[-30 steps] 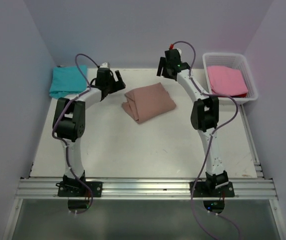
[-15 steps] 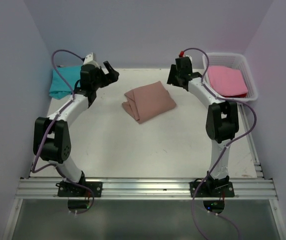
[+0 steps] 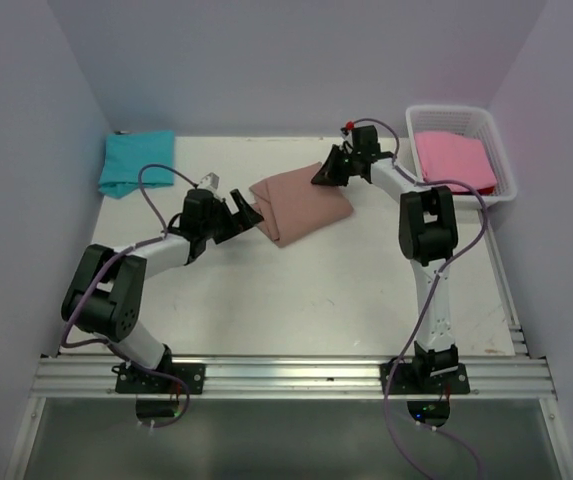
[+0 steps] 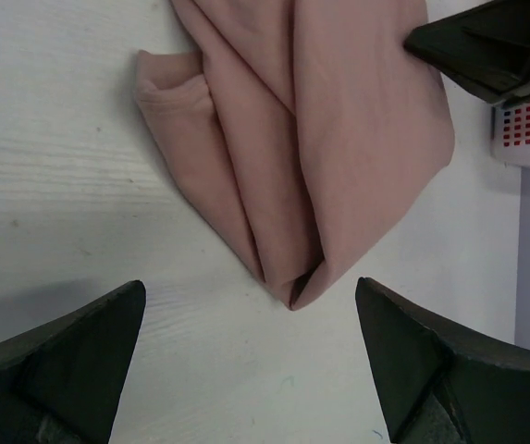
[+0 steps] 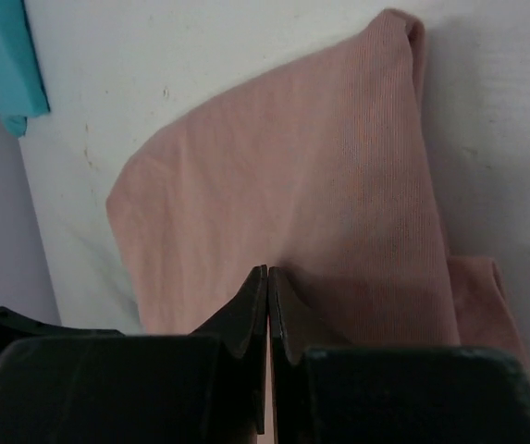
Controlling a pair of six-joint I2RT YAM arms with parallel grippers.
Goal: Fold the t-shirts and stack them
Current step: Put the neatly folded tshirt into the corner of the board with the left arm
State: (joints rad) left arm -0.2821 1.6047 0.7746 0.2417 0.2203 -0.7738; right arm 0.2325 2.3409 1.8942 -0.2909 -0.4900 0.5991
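Tees, top view: salmon tee (image 3: 301,205) at centre of surface (image 3: 266,300); teal tee (image 3: 138,162) well left of it, pink tee (image 3: 454,160) to its right.
Left wrist: left end effector (image 4: 251,287) wide, straddling salmon tee's corner.
Right wrist: right end effector (image 5: 267,277) closed, tips against its top layer.
Risk: single-layer pull undoes folds.

Salmon tee (image 3: 301,203), teal tee (image 3: 136,163), pink tee (image 3: 453,160)

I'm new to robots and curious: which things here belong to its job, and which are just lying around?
Part of the job: salmon-brown t-shirt, mid-table; teal t-shirt, far left corner; pink t-shirt, in the basket.
Just lying about: white basket; metal rail at the near edge.
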